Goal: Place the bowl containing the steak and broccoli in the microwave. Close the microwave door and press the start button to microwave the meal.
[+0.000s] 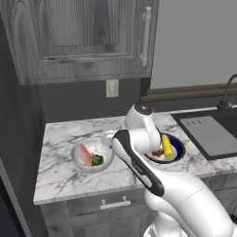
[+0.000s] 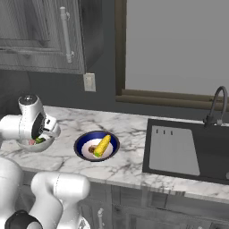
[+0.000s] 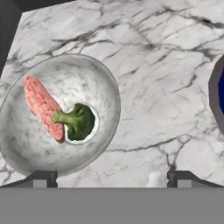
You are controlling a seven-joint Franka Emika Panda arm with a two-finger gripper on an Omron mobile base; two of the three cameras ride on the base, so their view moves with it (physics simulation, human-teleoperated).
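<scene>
round clear glass bowl [image 3: 59, 114] with steak, broccoli | off-centre toward one fingertip of gripper [image 3: 112, 177] | fingers spread wide, holding nothing

Count, from the sink [image 1: 210, 134] along the desk [image 1: 65, 173]: bowls 2 — blue bowl [image 1: 177, 149] nearer, glass bowl [image 1: 92, 155] beyond. Steak [image 1: 84, 154] 1, broccoli [image 1: 96, 159] 1, corn [image 1: 167, 146] 1, brown meat [image 1: 158, 152] 1.
</scene>
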